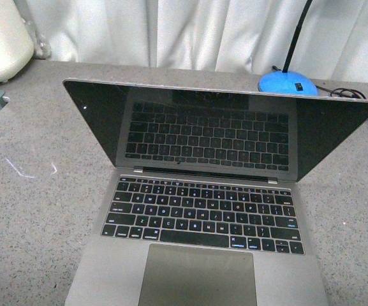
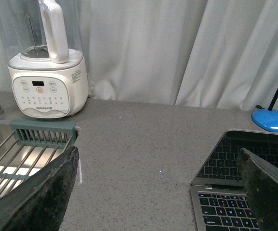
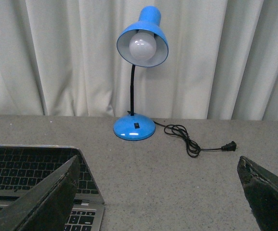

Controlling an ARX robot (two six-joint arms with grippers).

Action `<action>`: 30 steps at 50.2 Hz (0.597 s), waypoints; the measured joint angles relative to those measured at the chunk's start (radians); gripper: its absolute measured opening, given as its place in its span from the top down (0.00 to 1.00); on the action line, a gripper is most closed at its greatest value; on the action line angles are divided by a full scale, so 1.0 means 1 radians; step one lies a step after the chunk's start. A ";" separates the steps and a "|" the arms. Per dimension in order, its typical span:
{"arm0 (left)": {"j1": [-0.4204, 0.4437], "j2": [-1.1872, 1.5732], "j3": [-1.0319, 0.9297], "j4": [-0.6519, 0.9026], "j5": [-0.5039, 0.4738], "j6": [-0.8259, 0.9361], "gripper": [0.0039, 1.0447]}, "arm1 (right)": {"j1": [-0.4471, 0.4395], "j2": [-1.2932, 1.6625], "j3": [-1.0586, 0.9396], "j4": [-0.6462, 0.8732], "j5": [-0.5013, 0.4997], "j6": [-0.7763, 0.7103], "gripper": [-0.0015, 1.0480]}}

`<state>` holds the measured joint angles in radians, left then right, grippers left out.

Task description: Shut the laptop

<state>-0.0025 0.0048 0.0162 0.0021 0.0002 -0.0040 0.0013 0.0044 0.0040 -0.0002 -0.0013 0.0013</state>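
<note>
— Grey speckled stone countertop (image 1: pixel 30 210) with a white pleated curtain (image 1: pixel 203 32) behind it, is that right? Where does the machine sit on it?

— The thin grey-silver metal laptop (image 1: pixel 203 210) lies in the middle of the counter, straight ahead in the front view. Its lid is up and tilted forward. The glossy black screen is dark and mirrors the black keys, and the large trackpad is nearest the camera.

— And the claws?

— Neither arm shows in the front view. The left wrist view shows the left gripper (image 2: pixel 158 154) with its two dark fingers (image 2: pixel 47 192) spread wide and nothing held between them. The laptop's left rear corner shows past one of them. The right gripper (image 3: pixel 158 161) is likewise spread wide and holds nothing. The laptop's right rear corner shows behind one of its fingers (image 3: pixel 266 192).

— What stands around?

— Behind the lid's right corner, near the curtain, is a blue gooseneck desk lamp (image 3: pixel 141 43) on a round blue base. Its black cord (image 3: pixel 189 139) loops across the counter and ends in a plug lying loose. Well off to the left, a white kitchen appliance (image 2: pixel 47 82) with a clear jug and a button panel stands by the curtain. Just in front of it is a grey-green slatted rack (image 2: pixel 42 134) with metal bars.
</note>
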 joint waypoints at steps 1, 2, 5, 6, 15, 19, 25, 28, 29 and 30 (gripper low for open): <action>0.000 0.000 0.000 0.000 0.000 0.000 0.06 | 0.000 0.000 0.000 0.000 0.000 0.000 0.09; 0.000 0.000 0.000 0.000 0.000 0.001 0.07 | 0.000 0.000 0.000 0.000 0.000 0.002 0.11; 0.000 0.000 0.000 0.000 0.000 0.000 0.16 | 0.000 0.000 0.000 0.000 0.000 0.000 0.19; 0.000 0.000 0.000 0.000 0.000 0.000 0.19 | 0.000 0.000 0.000 0.000 0.000 0.000 0.22; 0.000 0.000 0.000 0.000 0.000 0.000 0.52 | 0.000 0.000 0.000 0.000 0.000 0.000 0.53; 0.000 0.000 0.000 0.000 0.000 0.000 0.64 | 0.000 0.000 0.000 0.000 0.000 0.000 0.66; 0.000 0.000 0.000 0.000 0.000 0.000 0.81 | -0.001 0.000 0.000 0.002 -0.004 -0.002 0.83; -0.019 -0.008 -0.013 0.070 -0.081 -0.027 0.94 | -0.060 0.003 -0.010 0.130 -0.111 -0.040 0.95; -0.019 -0.007 -0.026 0.124 -0.116 -0.039 0.97 | -0.080 0.013 -0.009 0.174 -0.135 -0.042 0.98; -0.019 -0.003 -0.028 0.171 -0.135 -0.058 0.96 | -0.102 0.023 -0.008 0.207 -0.154 -0.044 0.99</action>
<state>-0.0219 0.0013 -0.0120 0.1734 -0.1345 -0.0624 -0.1009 0.0277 -0.0044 0.2070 -0.1555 -0.0429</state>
